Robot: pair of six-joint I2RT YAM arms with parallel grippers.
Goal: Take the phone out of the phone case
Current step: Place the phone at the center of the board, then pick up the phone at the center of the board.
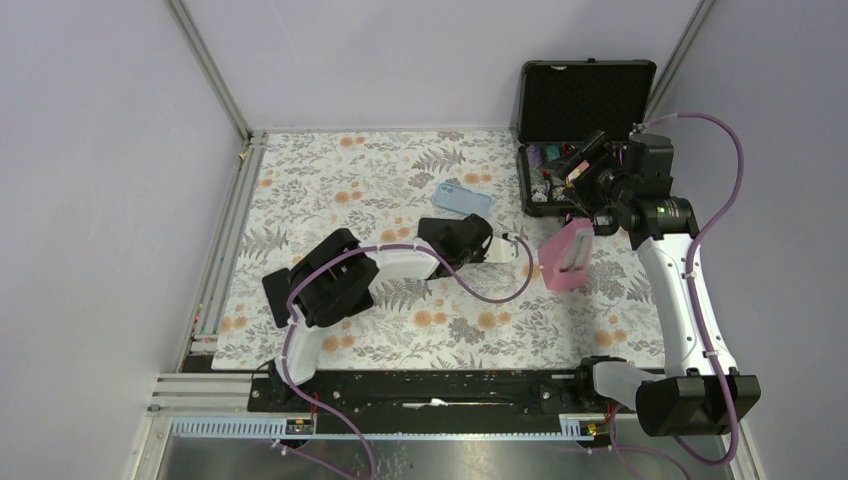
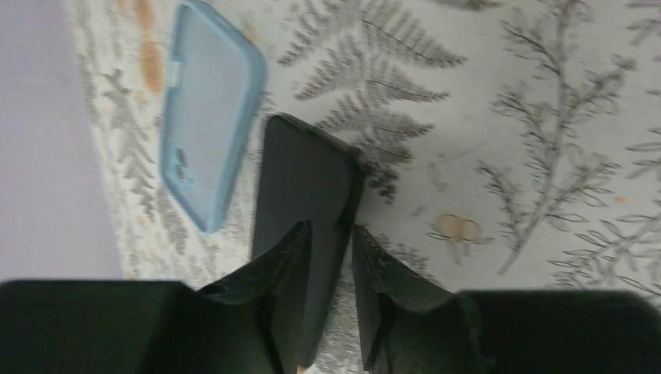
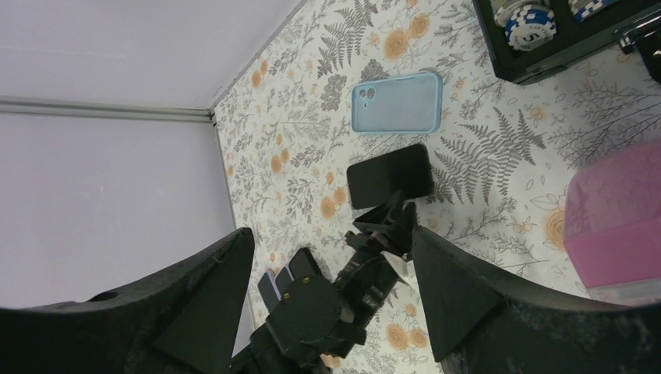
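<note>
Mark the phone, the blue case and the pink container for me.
phone (image 3: 390, 175): right wrist view, middle of its dark face.
blue case (image 3: 397, 103): right wrist view, middle of its flat panel.
pink container (image 1: 567, 255): top external view, middle of its visible side.

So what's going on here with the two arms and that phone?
The left gripper is opening just over one end of the black phone, which is already out of the blue case. The case looks empty and lies right beside the phone on the floral tablecloth. The right gripper hangs open above the table, holding nothing, next to a pink container.
</note>
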